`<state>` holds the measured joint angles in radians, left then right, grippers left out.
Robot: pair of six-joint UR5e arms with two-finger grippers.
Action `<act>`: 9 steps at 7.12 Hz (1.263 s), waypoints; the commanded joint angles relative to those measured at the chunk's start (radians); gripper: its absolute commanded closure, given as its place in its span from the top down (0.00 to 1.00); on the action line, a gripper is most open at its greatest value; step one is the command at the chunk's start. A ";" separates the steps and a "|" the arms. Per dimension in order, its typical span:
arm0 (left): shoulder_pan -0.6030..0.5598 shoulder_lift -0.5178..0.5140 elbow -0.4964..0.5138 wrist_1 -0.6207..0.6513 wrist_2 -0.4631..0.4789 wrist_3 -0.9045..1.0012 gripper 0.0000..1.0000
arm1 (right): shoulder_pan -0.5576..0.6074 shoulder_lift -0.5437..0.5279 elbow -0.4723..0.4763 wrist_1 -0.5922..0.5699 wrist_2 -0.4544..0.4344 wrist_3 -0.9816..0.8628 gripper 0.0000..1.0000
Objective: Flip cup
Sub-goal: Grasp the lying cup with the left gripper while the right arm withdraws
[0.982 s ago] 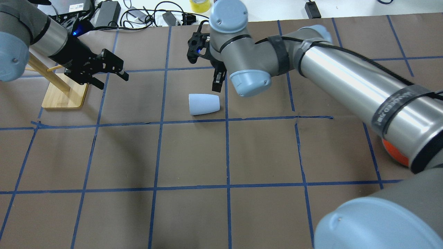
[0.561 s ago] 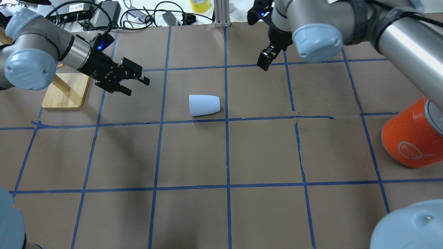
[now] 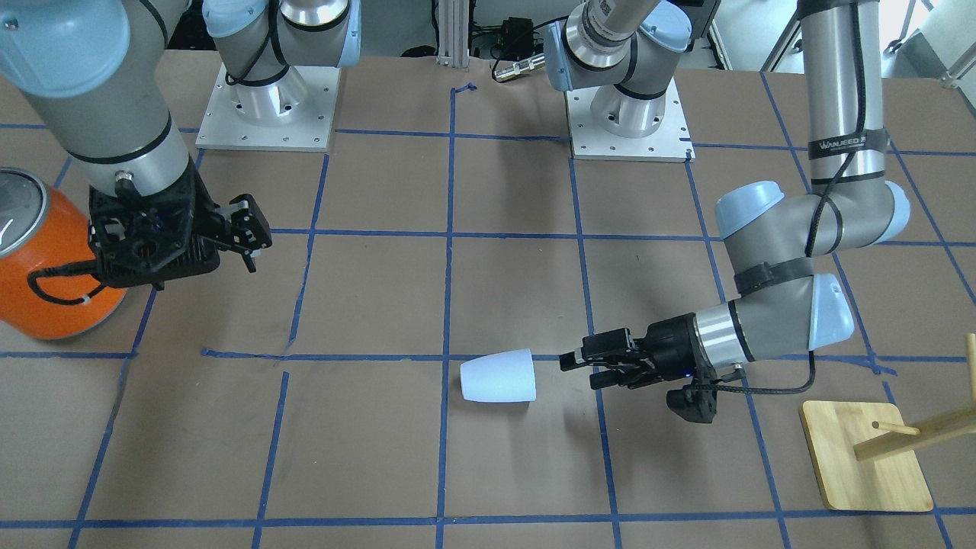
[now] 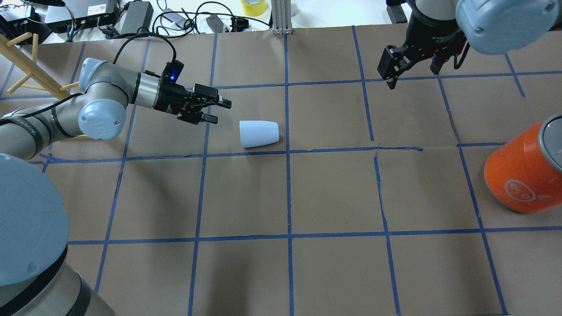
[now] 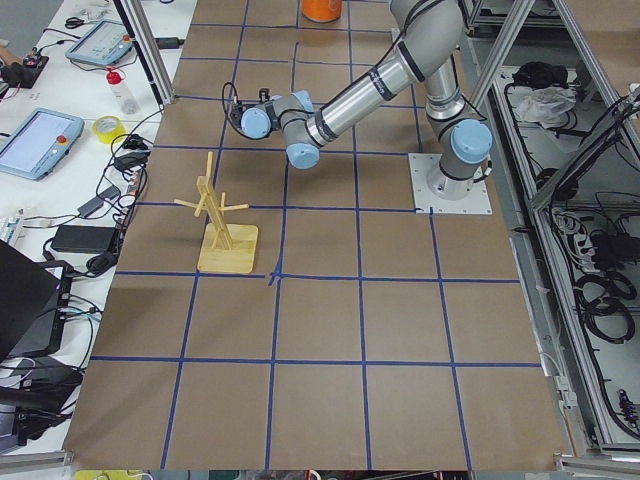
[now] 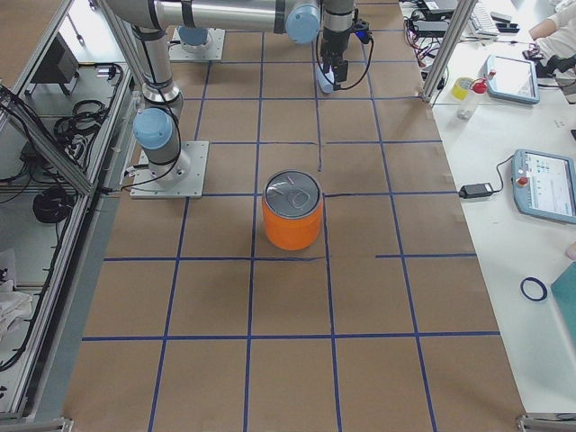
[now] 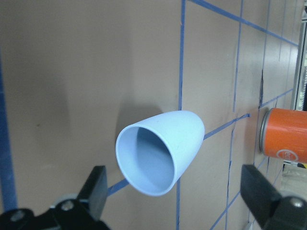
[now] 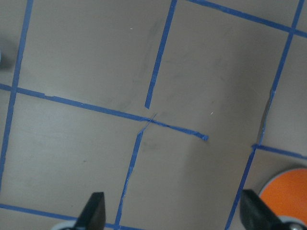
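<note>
The cup (image 4: 259,133) is a small pale blue tumbler lying on its side near the table's middle. It also shows in the front view (image 3: 498,376). Its open rim faces my left gripper, and the left wrist view (image 7: 160,151) looks into its blue-grey inside. My left gripper (image 4: 218,111) is open and empty, tilted down above the table and a short gap from the rim; it also shows in the front view (image 3: 583,367). Its fingers (image 7: 98,184) stand either side of the cup's mouth, apart from it. My right gripper (image 4: 412,70) is open and empty, far off at the back right.
A large orange container (image 4: 522,171) with a silver top stands at the right edge, close to my right gripper in the front view (image 3: 252,240). A wooden peg stand (image 3: 865,457) stands behind my left arm. Cables and boxes lie beyond the table's far edge.
My left gripper has moved right and lowered toward the cup's rim. My right arm has swung away from above the cup to the back right, uncovering the orange container. The cup has not moved.
</note>
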<state>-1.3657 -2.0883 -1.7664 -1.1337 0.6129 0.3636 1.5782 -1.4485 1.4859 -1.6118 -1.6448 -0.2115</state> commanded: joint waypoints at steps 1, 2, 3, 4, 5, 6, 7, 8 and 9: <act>-0.059 -0.051 -0.002 0.002 -0.061 -0.002 1.00 | -0.006 -0.008 0.005 0.053 0.010 0.135 1.00; -0.070 -0.071 -0.001 0.011 -0.062 -0.003 0.93 | -0.010 -0.004 -0.009 0.015 0.014 0.153 1.00; -0.081 -0.082 0.001 0.014 -0.067 -0.005 0.73 | -0.015 0.000 0.002 0.004 0.010 0.153 1.00; -0.088 -0.087 0.001 0.011 -0.153 -0.009 0.40 | -0.015 -0.007 0.005 0.007 -0.004 0.164 1.00; -0.089 -0.087 0.002 -0.001 -0.218 -0.044 0.07 | -0.015 -0.007 0.007 0.016 -0.003 0.184 1.00; -0.095 -0.084 0.002 0.011 -0.270 -0.127 0.00 | -0.015 -0.007 0.007 0.013 -0.006 0.196 1.00; -0.098 -0.079 0.002 0.011 -0.289 -0.147 0.00 | -0.018 -0.007 0.007 0.019 -0.006 0.196 1.00; -0.096 -0.075 0.007 0.009 -0.276 -0.153 0.00 | -0.018 -0.007 0.008 0.016 -0.006 0.196 1.00; -0.098 -0.040 0.030 0.026 -0.272 -0.278 0.00 | -0.020 -0.007 0.008 0.012 -0.007 0.189 1.00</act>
<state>-1.4620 -2.1563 -1.7552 -1.1200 0.3387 0.1859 1.5600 -1.4557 1.4935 -1.5960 -1.6508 -0.0178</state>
